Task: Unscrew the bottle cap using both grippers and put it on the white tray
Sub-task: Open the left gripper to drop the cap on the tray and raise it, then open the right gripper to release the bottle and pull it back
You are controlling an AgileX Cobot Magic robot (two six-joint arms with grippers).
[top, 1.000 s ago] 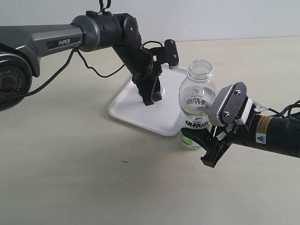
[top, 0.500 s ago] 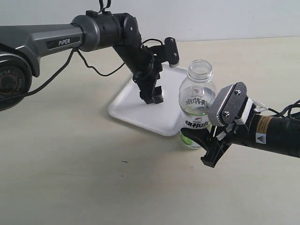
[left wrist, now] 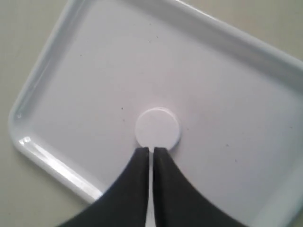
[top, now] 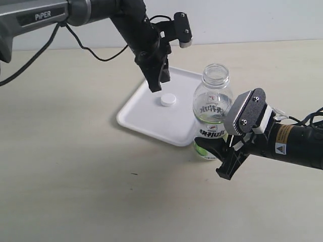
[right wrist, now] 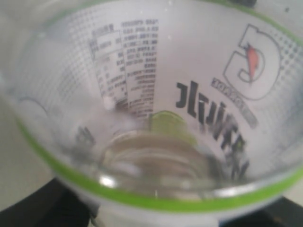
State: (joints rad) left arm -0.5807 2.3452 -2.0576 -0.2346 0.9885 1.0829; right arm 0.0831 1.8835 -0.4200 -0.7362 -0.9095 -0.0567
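Overhead, left gripper [left wrist: 151, 150] on PiPER arm [top: 38, 16] closed above bottle cap [left wrist: 157, 128]; right gripper [top: 214, 154] clasps Chinese-lettered bottle [top: 212, 108]

Setting: robotics lab test bench. Evidence: bare beige tabletop [top: 75, 191]; plain pale wall [top: 252, 20] behind; left arm [top: 35, 15] lettered "PiPER", trailing black cable [top: 96, 53]; right arm [top: 298, 143] bearing yellow warning label; staged props: bottle [top: 212, 108], white tray [top: 146, 118].

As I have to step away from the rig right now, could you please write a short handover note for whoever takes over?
Left gripper: shut, empty, raised above the bottle cap.
Right gripper: closed on the bottle low down; it stands upright beside the white tray, neck open.
Done: cap off, lying flat on the tray.
Left: probably only releasing the bottle.
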